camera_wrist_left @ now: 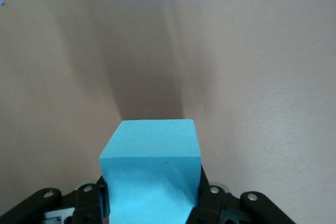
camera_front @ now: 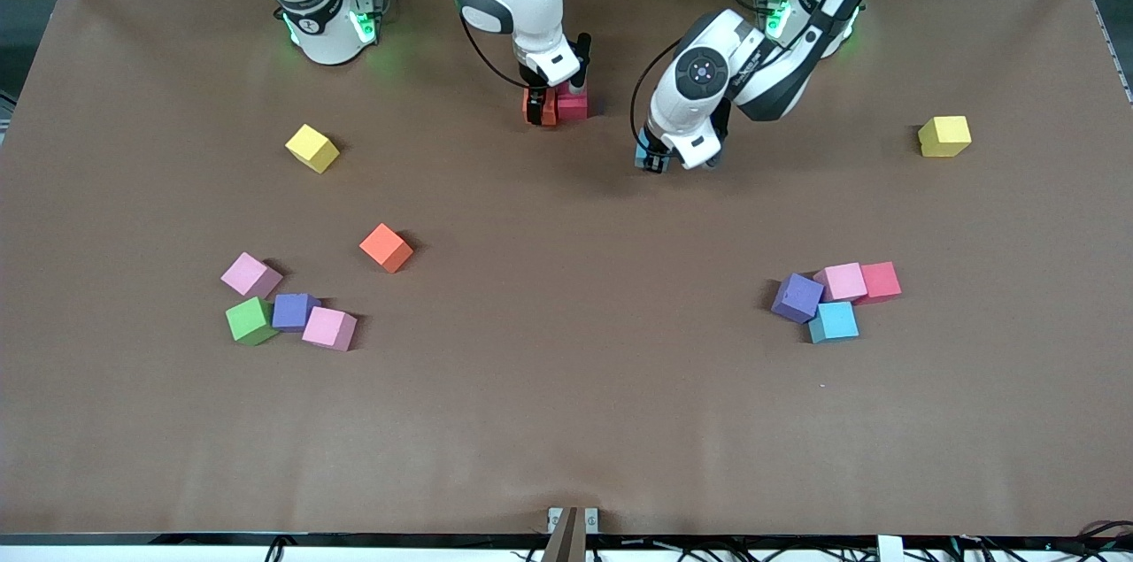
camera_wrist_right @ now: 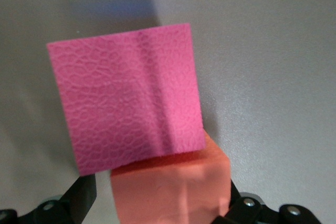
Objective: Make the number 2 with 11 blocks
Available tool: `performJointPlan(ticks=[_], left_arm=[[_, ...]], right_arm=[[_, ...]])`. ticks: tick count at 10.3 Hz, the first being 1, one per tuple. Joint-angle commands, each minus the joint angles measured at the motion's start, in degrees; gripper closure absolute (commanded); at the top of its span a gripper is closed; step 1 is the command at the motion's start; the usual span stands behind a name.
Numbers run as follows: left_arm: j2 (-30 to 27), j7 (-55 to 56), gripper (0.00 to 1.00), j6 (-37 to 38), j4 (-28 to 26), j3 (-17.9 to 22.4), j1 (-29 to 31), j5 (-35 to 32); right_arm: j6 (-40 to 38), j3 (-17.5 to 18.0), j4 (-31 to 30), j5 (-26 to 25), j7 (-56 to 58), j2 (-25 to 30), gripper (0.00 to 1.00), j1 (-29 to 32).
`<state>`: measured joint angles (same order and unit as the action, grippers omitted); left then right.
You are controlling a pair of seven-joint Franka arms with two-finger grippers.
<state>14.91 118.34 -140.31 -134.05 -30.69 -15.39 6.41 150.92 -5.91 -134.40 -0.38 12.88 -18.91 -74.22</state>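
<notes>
Foam blocks lie scattered across the brown table (camera_front: 566, 420). Left gripper (camera_front: 655, 162) clamps a light blue foam cube (camera_wrist_left: 152, 177), mostly hidden in the front view. Right gripper (camera_front: 553, 106) stands spread around an orange foam cube (camera_wrist_right: 170, 190), apparently touching a red foam cube (camera_wrist_right: 128, 106).

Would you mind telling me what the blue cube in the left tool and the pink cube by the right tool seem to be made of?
Blue cube: probably foam, matte; fine grainy surface, no shine.
Pink cube: likely foam too, matte; its face shows a crackled, leathery texture and a soft band of shadow.
</notes>
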Motion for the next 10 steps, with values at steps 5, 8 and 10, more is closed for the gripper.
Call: performJointPlan(ticks=[5, 8, 10], left_arm=[[-2.3, 6.5, 0.58, -0.7, -3.4, -6.2, 0.7, 9.5], [-2.2, 10.8, 0.58, -7.6, -6.4, -10.0, 0.7, 11.5], [-2.2, 12.6, 0.58, -12.3, -8.8, -12.3, 0.8, 12.4]], right_arm=[[-14.8, -1.0, -0.4, -0.5, 0.0, 13.4, 0.00, 2.9], [-25.7, -7.9, 2.4, -0.6, 4.7, 20.3, 0.00, 8.7], [-37.9, -17.8, 12.4, -1.0, 7.5, 19.5, 0.00, 11.0]])
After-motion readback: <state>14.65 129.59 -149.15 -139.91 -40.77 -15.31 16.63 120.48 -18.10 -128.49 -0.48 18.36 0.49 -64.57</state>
